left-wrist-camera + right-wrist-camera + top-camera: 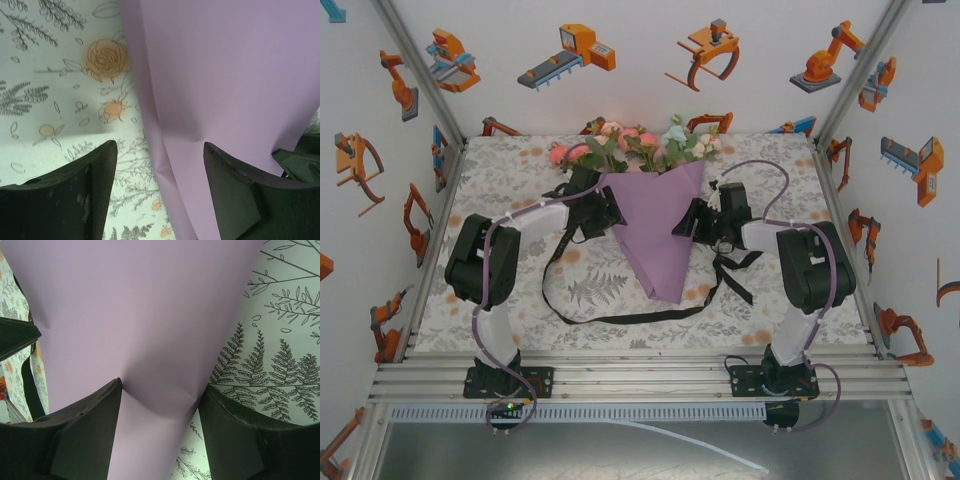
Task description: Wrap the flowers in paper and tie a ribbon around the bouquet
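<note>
The bouquet lies in the middle of the table, a lilac paper (pixel 660 225) cone with its point toward me. The flowers (pixel 640 145), pink and cream with green leaves, stick out of its far end. My left gripper (pixel 608 213) is at the cone's left edge. It stands open (pixel 160 144), one finger (pixel 95 185) over the tablecloth and the other (pixel 235 190) over the paper (pixel 225 75). My right gripper (pixel 686 220) is on the cone's right side. Its tips (pixel 160 384) press into the paper (pixel 140 305), which buckles between them. The black ribbon (pixel 620 318) loops on the table under and around the cone's point.
The flower-patterned tablecloth (pixel 510 170) covers the whole work area, walled on three sides. A stretch of ribbon (pixel 29 385) lies left of the cone in the right wrist view. Purple-grey cables (pixel 760 170) arch over both arms.
</note>
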`<action>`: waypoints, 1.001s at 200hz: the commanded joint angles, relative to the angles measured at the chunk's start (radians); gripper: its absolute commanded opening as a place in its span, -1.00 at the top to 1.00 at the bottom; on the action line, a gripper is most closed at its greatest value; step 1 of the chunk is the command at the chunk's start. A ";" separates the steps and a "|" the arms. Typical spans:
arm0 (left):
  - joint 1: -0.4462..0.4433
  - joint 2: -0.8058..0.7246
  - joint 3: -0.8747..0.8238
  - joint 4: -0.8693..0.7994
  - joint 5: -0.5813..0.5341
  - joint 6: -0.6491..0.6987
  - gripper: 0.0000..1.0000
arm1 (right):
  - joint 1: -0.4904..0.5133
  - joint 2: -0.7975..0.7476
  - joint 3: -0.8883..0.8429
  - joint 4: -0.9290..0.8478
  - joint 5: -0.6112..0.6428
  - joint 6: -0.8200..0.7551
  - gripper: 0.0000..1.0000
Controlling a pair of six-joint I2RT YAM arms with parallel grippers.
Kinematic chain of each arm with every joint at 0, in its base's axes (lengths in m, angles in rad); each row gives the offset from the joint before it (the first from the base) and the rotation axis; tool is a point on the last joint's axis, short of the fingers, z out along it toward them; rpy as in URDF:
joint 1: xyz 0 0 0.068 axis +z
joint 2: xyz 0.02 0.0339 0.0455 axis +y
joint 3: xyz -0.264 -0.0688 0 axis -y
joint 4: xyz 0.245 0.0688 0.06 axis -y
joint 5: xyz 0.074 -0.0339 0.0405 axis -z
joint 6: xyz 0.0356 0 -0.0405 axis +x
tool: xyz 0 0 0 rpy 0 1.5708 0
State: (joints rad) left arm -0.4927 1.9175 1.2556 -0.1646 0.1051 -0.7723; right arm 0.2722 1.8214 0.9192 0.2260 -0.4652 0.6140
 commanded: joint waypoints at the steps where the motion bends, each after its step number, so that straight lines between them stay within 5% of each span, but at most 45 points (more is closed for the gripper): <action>1: 0.019 0.054 0.007 0.064 0.088 -0.017 -0.22 | 0.008 0.026 0.009 0.007 -0.003 0.018 -0.11; 30: 0.024 0.090 -0.019 0.154 0.168 -0.040 0.00 | 0.012 0.024 0.006 0.022 -0.022 0.031 -0.03; 94: 0.035 0.033 -0.068 0.242 0.251 -0.090 1.00 | 0.029 -0.028 0.014 -0.030 -0.027 0.053 0.52; 134: 0.032 -0.061 -0.122 0.263 0.304 -0.141 1.00 | 0.037 -0.107 -0.006 -0.072 -0.030 0.066 0.80; 200: -0.011 -0.223 -0.284 0.216 0.293 -0.183 1.00 | 0.051 -0.226 -0.120 -0.151 -0.016 0.068 0.84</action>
State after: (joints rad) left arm -0.4782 1.7615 1.0264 0.0818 0.3790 -0.9245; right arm 0.3016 1.6489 0.8547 0.1204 -0.4797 0.6666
